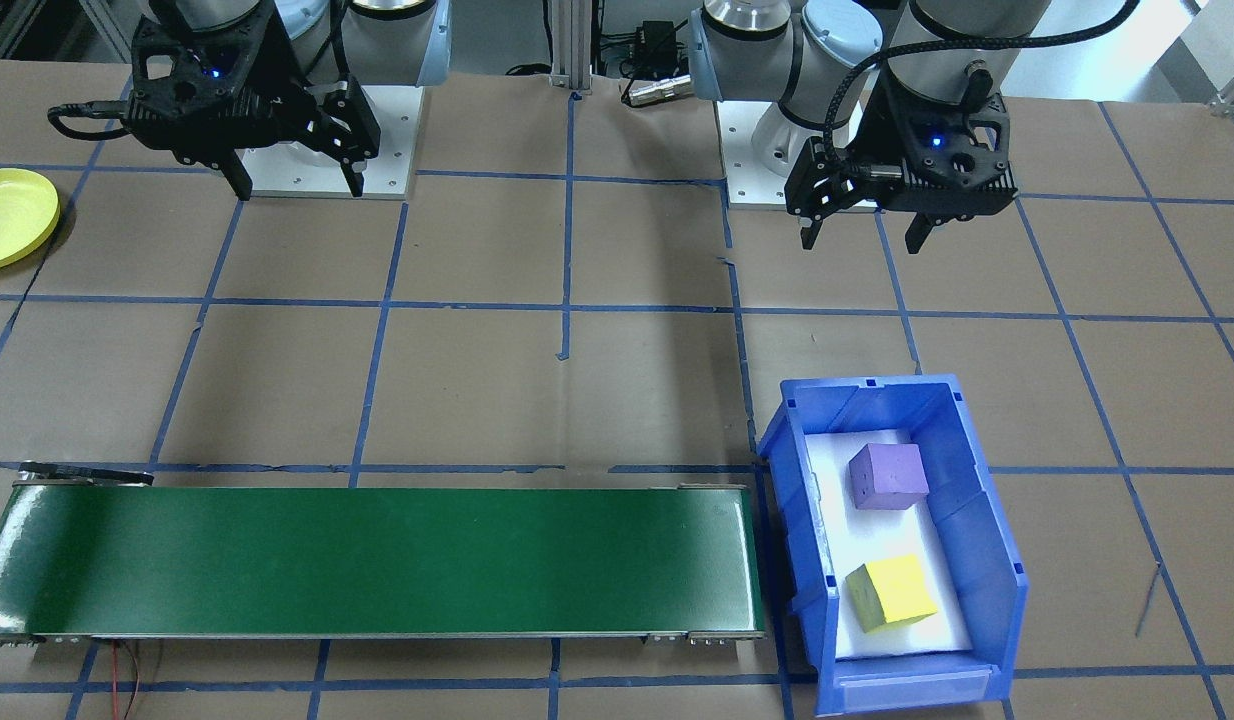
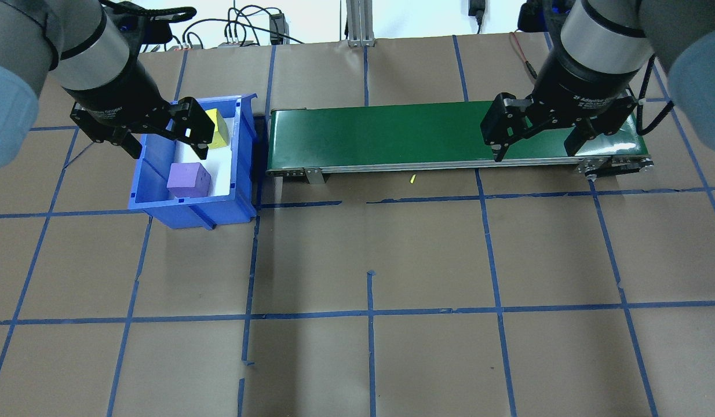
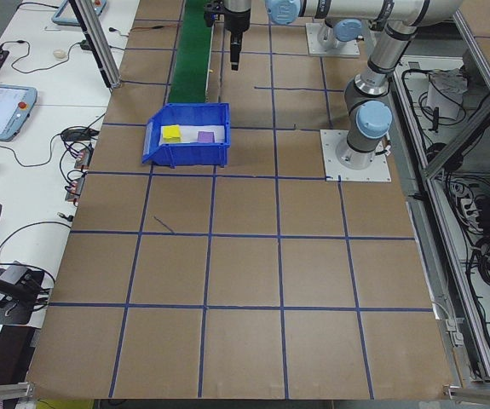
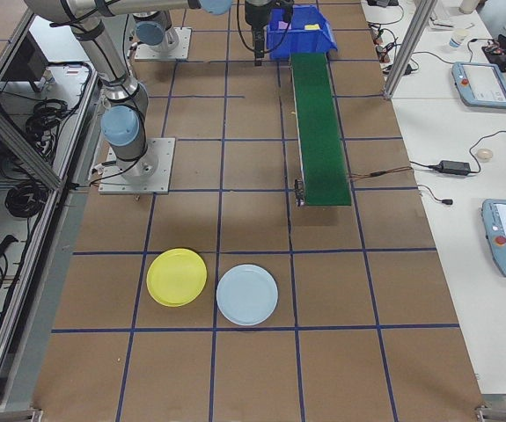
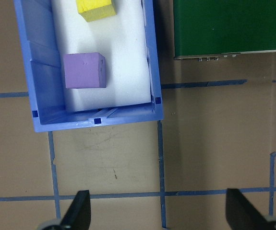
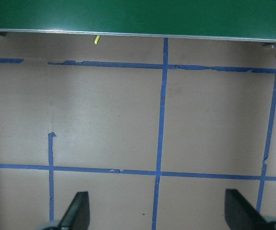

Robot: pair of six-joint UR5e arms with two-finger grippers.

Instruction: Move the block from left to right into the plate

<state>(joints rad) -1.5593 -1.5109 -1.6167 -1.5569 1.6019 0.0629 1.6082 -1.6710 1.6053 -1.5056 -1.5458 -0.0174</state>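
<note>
Presently both arms are hanging above the table with nothing in hand, and no block is yet being carried. The left gripper (image 1: 865, 238) is standing with its fingers spread wide, hovering short of the blue bin (image 1: 987, 560), on the robot's side of it. Inside the bin a purple block (image 1: 887, 475) and a yellow block (image 1: 891, 592) are lying apart on a white foam liner (image 5: 123, 67), each clear of the walls. The right gripper (image 2: 534, 152) is likewise standing spread and empty, poised near the far end of the green conveyor belt (image 2: 392, 136). The yellow plate (image 4: 176, 277) is sitting well away from the bin, beyond the belt's other end, just beside a pale blue plate (image 4: 246, 294).

The step in hand appears to be the pick from the bin. Judged from this layout, the left arm needs to be travelling forward over the bin before descending, keeping both fingers inside the walls. The purple block lies nearer and looks the easier target. Squaring the fingers to two flat faces would guard against the foam twisting. Likely the block is meant to be set on the belt, so it should be released squarely on the green surface.
</note>
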